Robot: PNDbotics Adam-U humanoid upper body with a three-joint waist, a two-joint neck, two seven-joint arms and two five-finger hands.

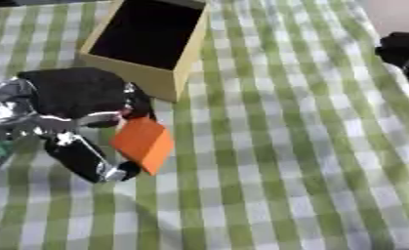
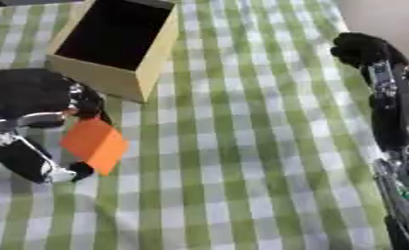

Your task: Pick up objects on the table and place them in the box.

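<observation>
Left hand (image 1: pixel 79 105) pinches an orange block (image 1: pixel 143 144) between thumb and curled fingers, the block tilted, just in front of the open cardboard box (image 1: pixel 183 58), over the green-and-white checked tablecloth (image 1: pixel 276 161). Box stands at the far left of the table, dark inside. Right hand (image 2: pixel 361 49) shows at the right edge, well apart from block and box; cannot tell how its fingers are set.

My left hand (image 1: pixel 75 100) covers the orange block's (image 1: pixel 144 143) top corner; the box's (image 1: pixel 183 63) far rim is cut off, and my right hand's (image 2: pixel 361 49) fingers blur.
</observation>
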